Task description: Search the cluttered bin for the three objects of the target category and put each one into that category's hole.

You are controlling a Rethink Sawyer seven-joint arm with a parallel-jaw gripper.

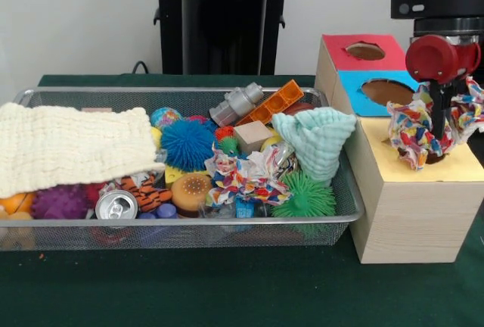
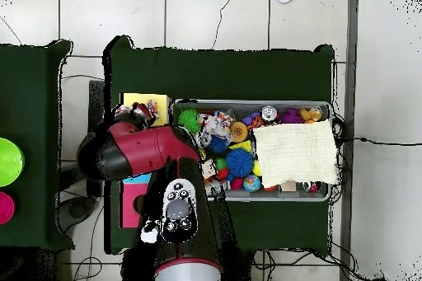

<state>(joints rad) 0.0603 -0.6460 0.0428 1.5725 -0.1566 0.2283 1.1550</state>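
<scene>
My gripper (image 1: 439,132) is over the yellow-surround end (image 1: 393,164) of the pale wooden box (image 1: 408,213), shut on a printed white cloth (image 1: 412,134). The cloth bunches around the fingers and rests on the yellow top, hiding the hole. In the overhead view this cloth (image 2: 138,114) shows beside the arm on the yellow patch (image 2: 157,100). More printed cloth (image 1: 242,175) lies crumpled in the middle of the wire mesh bin (image 1: 340,191), and it also shows in the overhead view (image 2: 216,123). I cannot tell whether it is one cloth or two.
The blue-surround hole (image 1: 387,91) and red-surround hole (image 1: 365,51) lie farther back on the box. The bin holds a cream waffle cloth (image 1: 68,145), a mint-green cloth (image 1: 318,141), a blue spiky ball (image 1: 187,144), a green spiky ball (image 1: 305,198), a can (image 1: 116,206) and an orange brick (image 1: 276,101).
</scene>
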